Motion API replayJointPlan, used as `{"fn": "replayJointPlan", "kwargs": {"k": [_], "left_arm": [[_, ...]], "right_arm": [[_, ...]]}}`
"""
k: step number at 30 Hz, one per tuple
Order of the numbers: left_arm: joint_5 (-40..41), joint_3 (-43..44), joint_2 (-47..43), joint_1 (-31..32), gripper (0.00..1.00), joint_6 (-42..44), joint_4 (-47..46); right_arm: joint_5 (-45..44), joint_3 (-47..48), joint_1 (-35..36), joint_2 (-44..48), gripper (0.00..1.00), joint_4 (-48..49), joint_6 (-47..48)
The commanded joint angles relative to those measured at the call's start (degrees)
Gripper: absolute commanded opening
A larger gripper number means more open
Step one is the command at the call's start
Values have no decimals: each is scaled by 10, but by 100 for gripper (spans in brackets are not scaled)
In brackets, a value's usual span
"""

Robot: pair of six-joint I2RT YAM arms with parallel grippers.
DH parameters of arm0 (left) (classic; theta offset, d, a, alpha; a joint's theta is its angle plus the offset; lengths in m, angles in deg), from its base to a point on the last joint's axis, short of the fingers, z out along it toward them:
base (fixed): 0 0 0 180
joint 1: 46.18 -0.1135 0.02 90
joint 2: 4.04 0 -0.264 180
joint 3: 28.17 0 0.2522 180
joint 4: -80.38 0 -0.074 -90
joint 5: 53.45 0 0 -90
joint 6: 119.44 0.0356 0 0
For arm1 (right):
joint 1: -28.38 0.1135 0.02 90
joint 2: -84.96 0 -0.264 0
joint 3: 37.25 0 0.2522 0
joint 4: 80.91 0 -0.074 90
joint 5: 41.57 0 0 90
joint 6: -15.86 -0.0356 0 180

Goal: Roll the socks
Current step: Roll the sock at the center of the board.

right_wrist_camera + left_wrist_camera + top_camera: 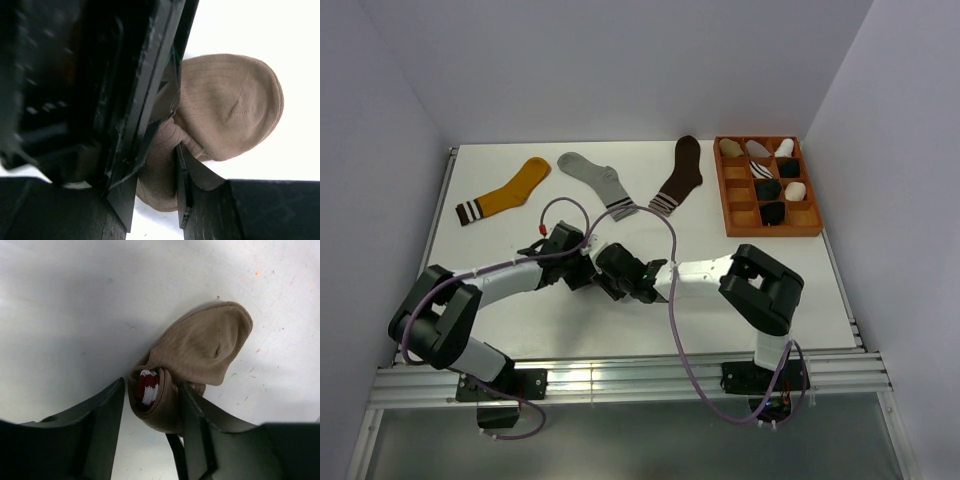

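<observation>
I've got the right claw [156, 175] pinching the rolled sock [200, 350] on the table [75, 300], left claw [151, 390] half-open astride it, though I can't tell if it grips.

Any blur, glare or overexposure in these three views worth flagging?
Top external: evenly lit, sharp, glare on the front rail. Left wrist: taupe sock crisp, soft shadow across the table. Right wrist: table blown out white, dark blurred hardware fills the left.
</observation>
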Motion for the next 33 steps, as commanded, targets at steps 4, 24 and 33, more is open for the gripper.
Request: {"fn": "replayJointPlan", "kwargs": {"k": [4, 24, 33], "left_arm": [[35, 1, -56, -11, 59, 4, 76], [35, -125, -230, -45, 66, -40, 13], [49, -143, -203, 5, 66, -74, -34]], "right_arm": [[109, -5, -22, -10, 0, -88, -32], [460, 196, -140, -143, 0, -309, -79], [590, 224, -171, -212, 1, -304, -133]]}}
